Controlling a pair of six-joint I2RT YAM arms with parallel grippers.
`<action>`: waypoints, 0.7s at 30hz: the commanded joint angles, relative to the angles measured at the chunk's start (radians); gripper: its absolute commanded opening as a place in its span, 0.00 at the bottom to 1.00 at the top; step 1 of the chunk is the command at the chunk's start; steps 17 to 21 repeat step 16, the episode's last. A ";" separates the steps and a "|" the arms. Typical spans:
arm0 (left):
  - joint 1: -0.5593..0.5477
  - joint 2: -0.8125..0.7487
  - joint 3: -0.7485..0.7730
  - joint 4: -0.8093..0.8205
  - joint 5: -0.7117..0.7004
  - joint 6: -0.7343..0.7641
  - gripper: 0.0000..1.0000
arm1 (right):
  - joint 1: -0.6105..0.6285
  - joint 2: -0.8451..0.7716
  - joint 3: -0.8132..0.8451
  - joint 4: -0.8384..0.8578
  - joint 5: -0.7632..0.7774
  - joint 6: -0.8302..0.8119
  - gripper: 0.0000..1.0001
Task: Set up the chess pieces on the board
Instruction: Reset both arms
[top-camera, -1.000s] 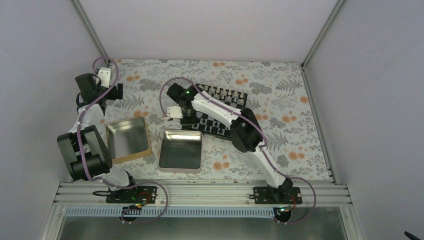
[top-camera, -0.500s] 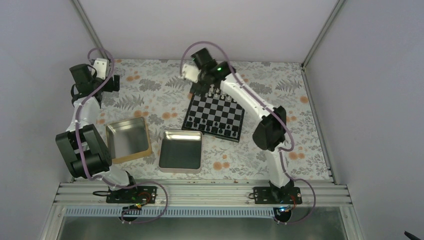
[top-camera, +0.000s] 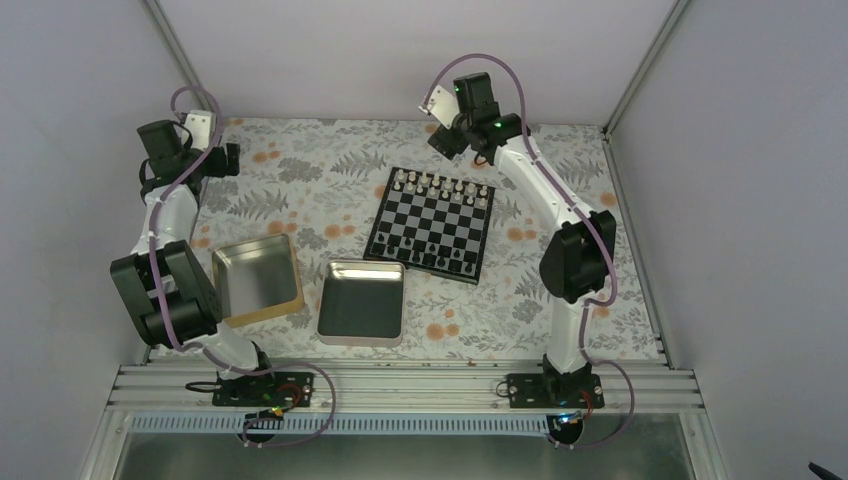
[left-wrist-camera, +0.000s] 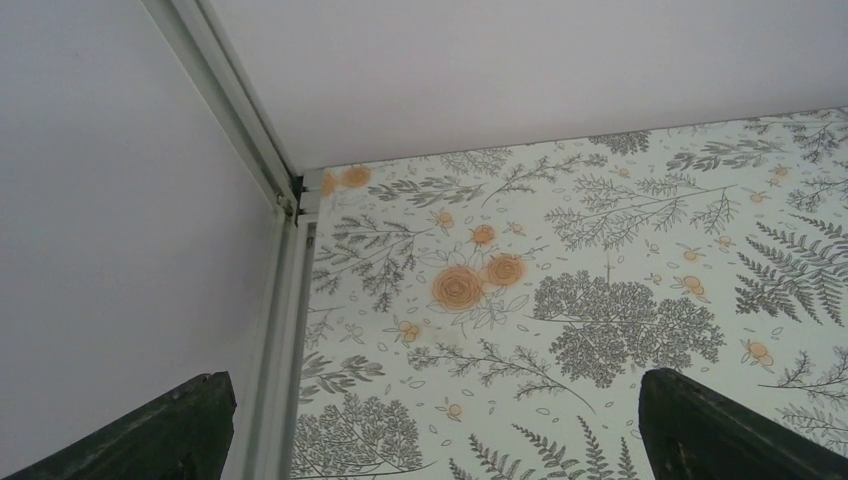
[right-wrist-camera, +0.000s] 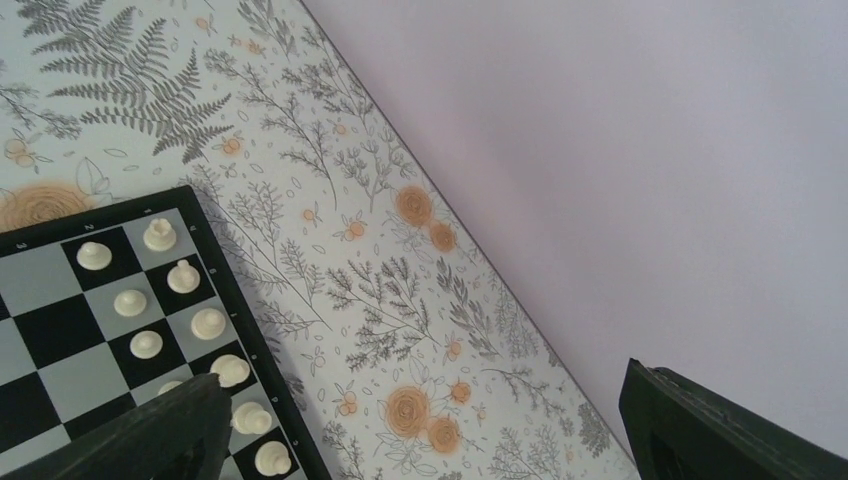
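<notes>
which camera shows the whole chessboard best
Top external: the whole chessboard is in view, black pieces along its near edge, pale pieces along the far. The right wrist catches only one corner with pale pieces; the left wrist shows none of it.

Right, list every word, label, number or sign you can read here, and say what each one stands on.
No text can be read for certain.
board: the right wrist view shows tiny pale marks along its black border, too small to read.
silver tin: no lettering shows.
gold-rimmed tin: no lettering shows.
</notes>
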 joint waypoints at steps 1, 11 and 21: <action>0.003 -0.023 -0.007 0.023 0.020 -0.026 1.00 | 0.009 -0.047 -0.033 0.061 -0.031 0.027 1.00; 0.000 -0.043 -0.022 0.028 -0.012 -0.027 1.00 | 0.008 -0.034 -0.006 0.038 -0.042 0.037 1.00; -0.002 -0.052 -0.034 0.041 -0.008 -0.035 1.00 | 0.009 -0.037 0.000 0.032 -0.048 0.046 1.00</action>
